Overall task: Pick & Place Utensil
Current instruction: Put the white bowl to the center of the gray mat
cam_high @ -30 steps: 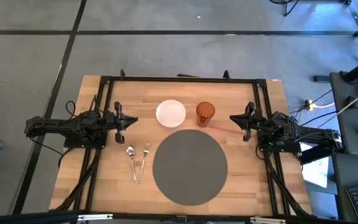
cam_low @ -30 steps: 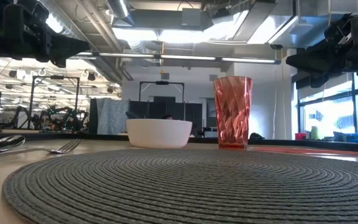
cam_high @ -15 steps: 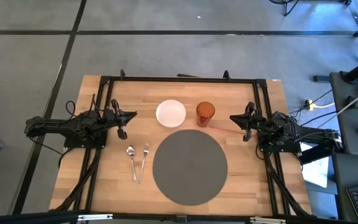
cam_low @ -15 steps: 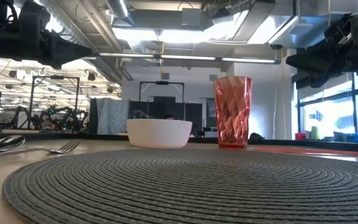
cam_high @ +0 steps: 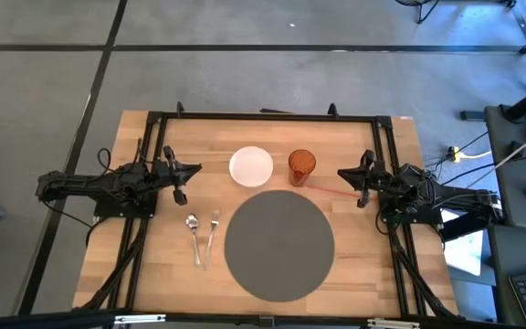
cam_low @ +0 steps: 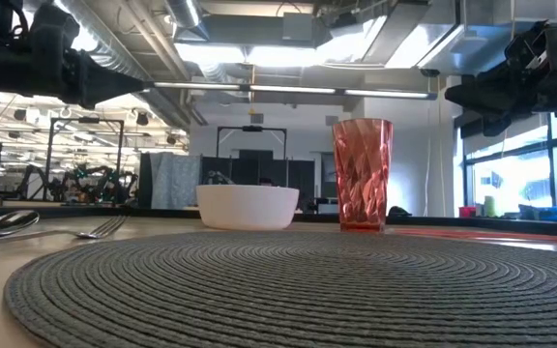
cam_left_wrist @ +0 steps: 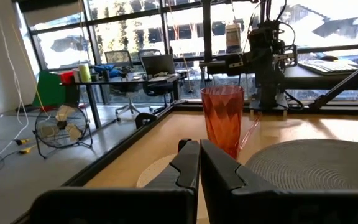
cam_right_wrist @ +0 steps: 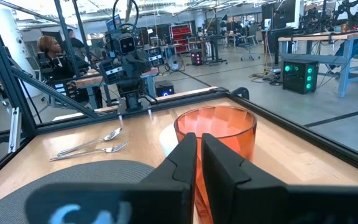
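Note:
A spoon point(cam_high: 193, 236) and a fork point(cam_high: 211, 238) lie side by side on the wooden table, left of the round grey placemat point(cam_high: 279, 242); they also show in the right wrist view, the spoon point(cam_right_wrist: 94, 141) and the fork point(cam_right_wrist: 98, 150). My left gripper point(cam_high: 195, 168) is shut and empty, above the table's left side, beyond the utensils. My right gripper point(cam_high: 341, 172) is shut and empty at the table's right side, near the cup.
A white bowl point(cam_high: 251, 166) and a red faceted cup point(cam_high: 301, 167) stand beyond the placemat. A thin red straw-like strip point(cam_high: 331, 190) lies right of the cup. A black frame point(cam_high: 272, 116) runs around the table. A person point(cam_right_wrist: 47, 53) sits in the room beyond.
My left gripper has turned a little and drawn slightly toward the table's far edge. Nothing else has moved.

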You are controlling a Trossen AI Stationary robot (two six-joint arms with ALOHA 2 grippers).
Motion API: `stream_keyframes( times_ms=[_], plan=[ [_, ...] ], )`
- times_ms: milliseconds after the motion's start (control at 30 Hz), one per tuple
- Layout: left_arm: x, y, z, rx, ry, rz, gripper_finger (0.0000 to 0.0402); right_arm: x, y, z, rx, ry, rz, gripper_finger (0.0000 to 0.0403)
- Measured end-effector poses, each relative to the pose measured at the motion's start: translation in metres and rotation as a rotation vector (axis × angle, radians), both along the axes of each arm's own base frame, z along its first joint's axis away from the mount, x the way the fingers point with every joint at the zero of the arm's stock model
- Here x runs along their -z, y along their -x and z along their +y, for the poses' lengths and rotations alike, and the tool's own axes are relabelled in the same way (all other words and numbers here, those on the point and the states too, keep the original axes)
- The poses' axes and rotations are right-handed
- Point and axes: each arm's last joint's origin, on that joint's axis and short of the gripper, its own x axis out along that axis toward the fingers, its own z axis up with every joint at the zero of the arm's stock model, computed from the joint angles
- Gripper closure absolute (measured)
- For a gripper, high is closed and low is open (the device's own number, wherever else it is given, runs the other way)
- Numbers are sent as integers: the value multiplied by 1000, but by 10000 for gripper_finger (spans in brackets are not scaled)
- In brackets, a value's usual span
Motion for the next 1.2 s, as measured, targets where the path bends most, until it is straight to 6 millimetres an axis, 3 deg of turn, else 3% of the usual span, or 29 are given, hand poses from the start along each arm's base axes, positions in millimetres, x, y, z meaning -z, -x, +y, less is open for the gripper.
stream_keyframes(
  times_ms=[1200],
  plan=[
    [2, 1, 3, -90, 100, -19, 398, 0, 0, 0, 0, 0, 0, 377]
  ],
)
